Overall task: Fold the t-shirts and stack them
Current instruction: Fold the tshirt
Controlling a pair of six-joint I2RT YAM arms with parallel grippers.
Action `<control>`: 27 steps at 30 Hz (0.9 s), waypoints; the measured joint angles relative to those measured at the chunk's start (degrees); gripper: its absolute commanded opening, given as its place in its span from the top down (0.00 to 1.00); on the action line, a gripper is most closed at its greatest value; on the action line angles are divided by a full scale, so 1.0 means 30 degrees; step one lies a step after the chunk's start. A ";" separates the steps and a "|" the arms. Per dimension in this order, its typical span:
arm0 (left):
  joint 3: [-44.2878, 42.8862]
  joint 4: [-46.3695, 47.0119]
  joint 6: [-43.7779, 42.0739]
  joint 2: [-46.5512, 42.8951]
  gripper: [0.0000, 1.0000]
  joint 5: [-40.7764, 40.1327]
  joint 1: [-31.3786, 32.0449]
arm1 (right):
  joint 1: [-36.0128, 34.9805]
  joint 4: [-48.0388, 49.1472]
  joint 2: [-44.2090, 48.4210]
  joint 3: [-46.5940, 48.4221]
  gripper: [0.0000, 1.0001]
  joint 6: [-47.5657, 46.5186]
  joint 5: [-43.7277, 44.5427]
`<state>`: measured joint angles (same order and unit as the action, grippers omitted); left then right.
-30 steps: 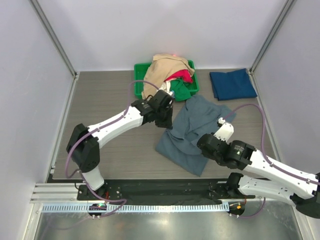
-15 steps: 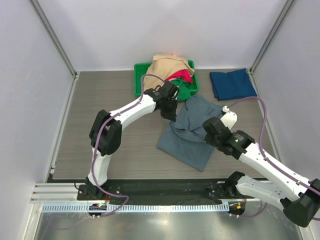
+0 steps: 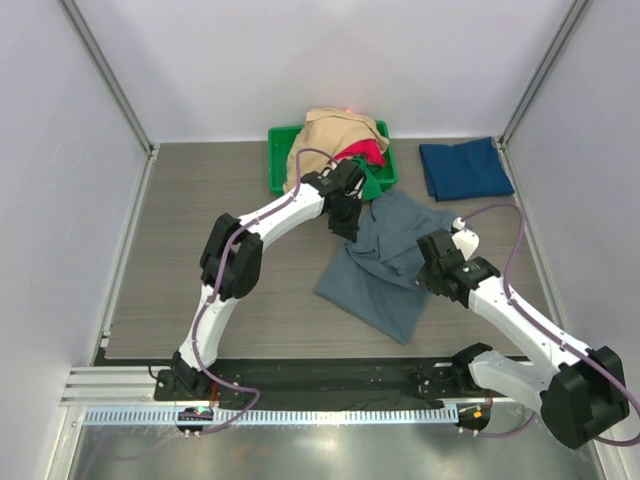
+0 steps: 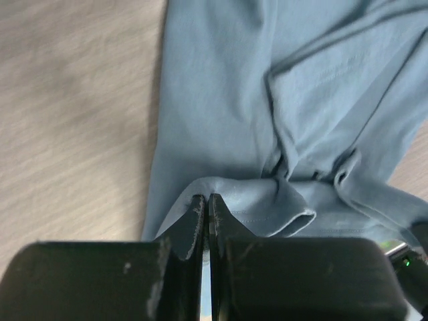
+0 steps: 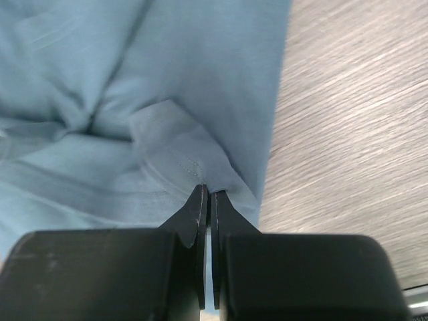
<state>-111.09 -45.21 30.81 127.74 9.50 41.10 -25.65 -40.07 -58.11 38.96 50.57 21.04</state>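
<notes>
Here left jaws and right jaws each clench the grey-blue t-shirt.

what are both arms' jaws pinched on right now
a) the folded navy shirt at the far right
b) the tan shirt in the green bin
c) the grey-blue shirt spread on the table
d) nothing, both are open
C: each wrist view shows its jaws shut on a fold at the edge of the grey-blue t-shirt, and the top view puts the left jaws at its far-left corner and the right jaws at its right edge.
</notes>
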 measured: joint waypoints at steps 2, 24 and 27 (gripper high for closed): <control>-0.1362 -0.0510 -0.0066 0.0954 0.90 0.0051 -0.0022 | 0.0750 0.0466 -0.0656 -0.0248 0.95 -0.0153 -0.0423; 0.3730 -0.2142 -0.0240 -0.5071 0.27 -0.1246 -0.0889 | 0.5734 0.1209 -0.0087 0.2004 0.06 -0.1413 -0.3453; 0.7839 -0.1020 0.0219 -0.7533 0.28 -0.1297 -0.0882 | 0.5734 0.1523 0.0160 0.1872 0.16 -0.1632 -0.4867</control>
<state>-87.57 -48.27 31.46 105.14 5.61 38.46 -8.45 -35.51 -57.63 44.58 45.67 6.44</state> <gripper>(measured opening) 0.725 0.912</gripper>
